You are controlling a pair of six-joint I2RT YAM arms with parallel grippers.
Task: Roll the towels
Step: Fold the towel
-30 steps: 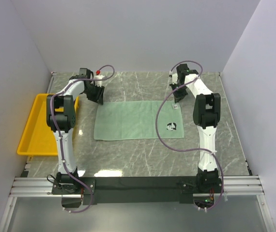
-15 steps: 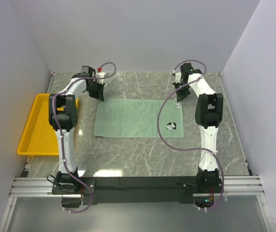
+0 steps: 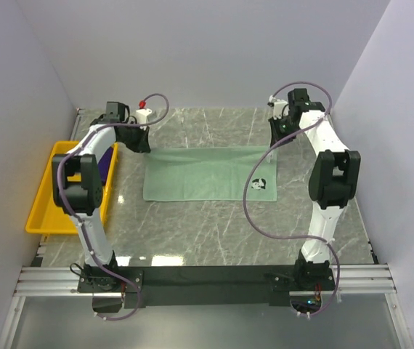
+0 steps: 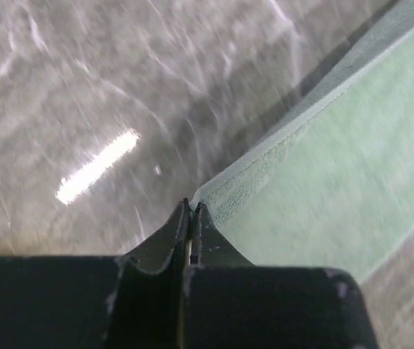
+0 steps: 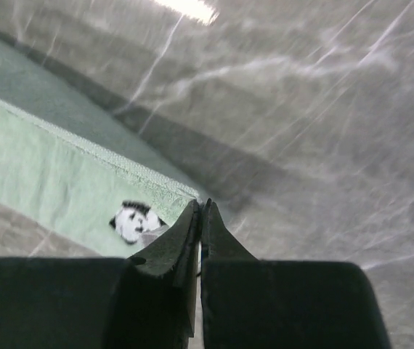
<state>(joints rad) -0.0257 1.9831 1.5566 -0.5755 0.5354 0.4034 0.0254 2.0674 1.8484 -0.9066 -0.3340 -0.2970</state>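
The pale mint green towel lies spread on the marble table, a panda patch near its right end. My left gripper is shut on its far left corner, and the cloth runs away from the closed tips. My right gripper is shut on the far right corner, tips beside the patch. The far edge is raised a little and casts a shadow on the table. The deep purple towel shows partly inside the yellow tray, behind my left arm.
The yellow tray sits at the table's left edge beside the left wall. White walls enclose the table at the back and on both sides. Purple cables loop from both arms above the towel's ends.
My left gripper has shut on the towel's far left corner. Both arms have risen, lifting the far edge. The purple towel now shows in the tray.
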